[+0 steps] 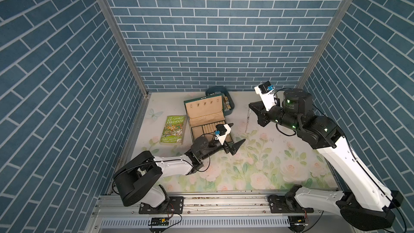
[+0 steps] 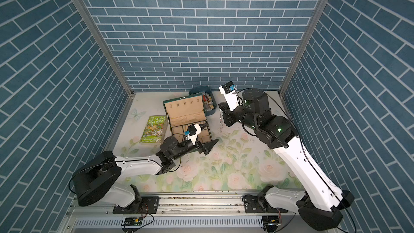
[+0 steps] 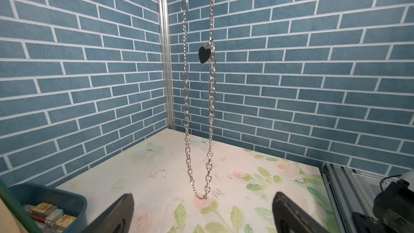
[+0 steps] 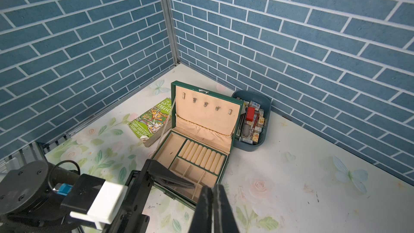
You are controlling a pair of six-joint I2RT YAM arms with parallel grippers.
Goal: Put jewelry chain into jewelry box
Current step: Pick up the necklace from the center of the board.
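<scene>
Two limp, light strands of the jewelry chain hang from my right gripper, clamped on its top, likely to swing; my left gripper gapes wide.

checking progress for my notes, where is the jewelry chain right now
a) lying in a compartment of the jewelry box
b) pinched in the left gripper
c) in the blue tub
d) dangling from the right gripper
d: the jewelry chain hangs as a loop from the shut right gripper, beside the open jewelry box and not in it.
</scene>
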